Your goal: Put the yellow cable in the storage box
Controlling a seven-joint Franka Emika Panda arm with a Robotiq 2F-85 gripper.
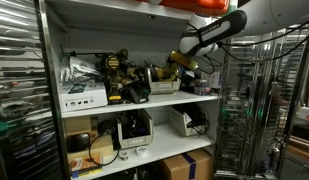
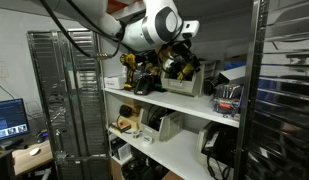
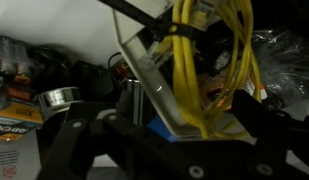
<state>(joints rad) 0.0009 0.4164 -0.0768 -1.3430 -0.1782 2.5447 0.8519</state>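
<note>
So here's what we've got. In an exterior view, the gripper (image 1: 185, 62) is in the upper right of the frame, over the right end of the white shelf (image 1: 134, 103). The yellow cable (image 1: 173, 70) is a small bright blob right at its tip, above the clutter on that level.

From the opposite side, the gripper (image 2: 179, 52) is in the upper middle of the frame, just above a light storage box (image 2: 186, 80) on the shelf (image 2: 164, 101).

The wrist view is where we see the most. The yellow cable (image 3: 219, 60) fills the upper right as a bunch of thin strands. They run down and pinch together at the dark gripper (image 3: 204, 130) at the bottom centre. As far as we can tell, the jaws are open.

A light grey storage box (image 3: 144, 85) wall slants through the middle, just beside the strands. We can't tell if the cable is inside the rim yet. There's 1 silver ring (image 3: 56, 98) at the left.
</note>
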